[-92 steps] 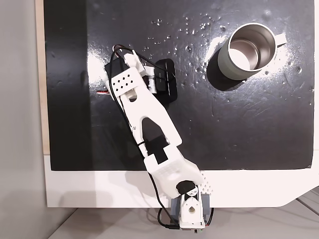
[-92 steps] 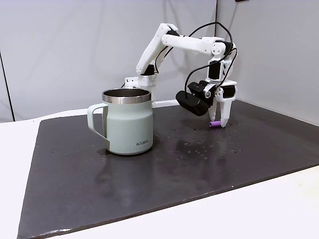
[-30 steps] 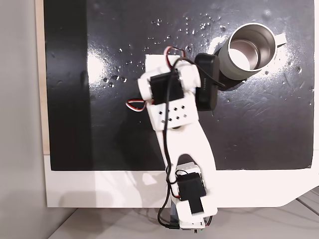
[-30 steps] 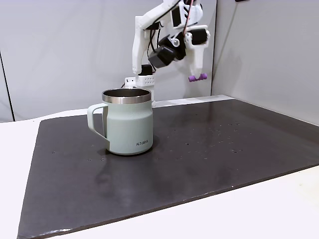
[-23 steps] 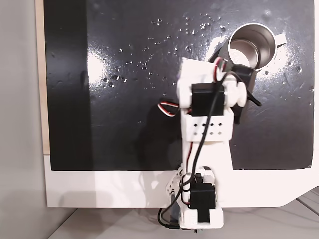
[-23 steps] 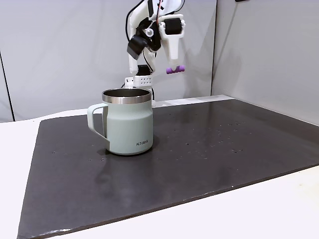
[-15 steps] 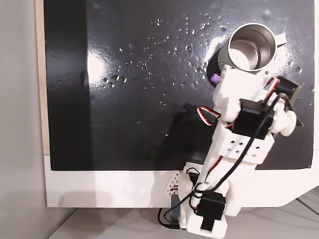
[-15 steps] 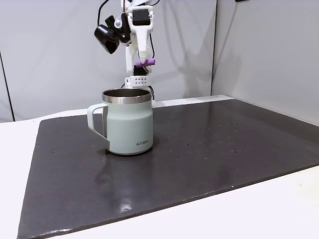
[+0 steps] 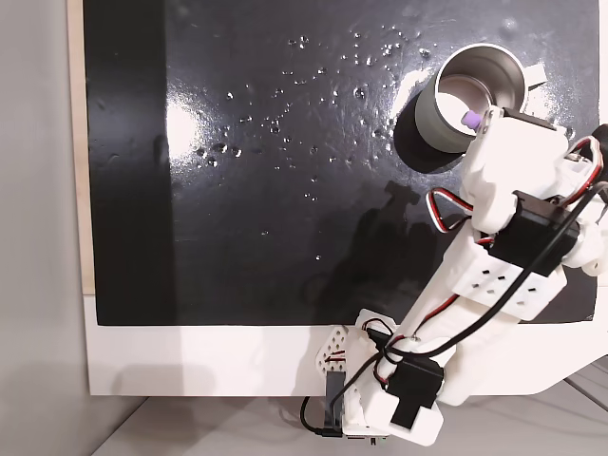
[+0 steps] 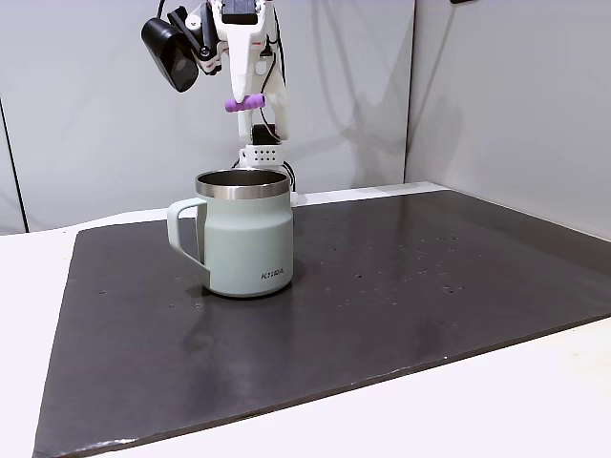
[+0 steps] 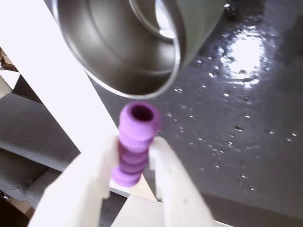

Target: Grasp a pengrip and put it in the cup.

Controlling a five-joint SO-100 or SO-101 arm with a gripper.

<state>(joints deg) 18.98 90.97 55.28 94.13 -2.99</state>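
Gripping the pengrip (image 11: 134,146) between its two white fingers (image 11: 102,165), the hand (image 10: 244,102) hangs high in the air above the cup (image 10: 242,234) in a fixed view. The ribbed purple piece lies crosswise in the closed jaws, well clear of the steel rim. Seen from above, the pengrip (image 9: 469,120) sits over the cup's (image 9: 439,123) opening, with the dark worktop (image 9: 285,190) around it.

Pengrip (image 11: 133,144): small purple ribbed tube, hollow end visible, pinched crosswise at mid-length, held in the air above the cup's opening (image 10: 244,103); from above it sits over the steel interior (image 9: 469,120). Cup (image 10: 244,235): pale grey mug, upright on the dark mat, steel rim, handle tab (image 9: 534,73) pointing right in that top-down fixed view.
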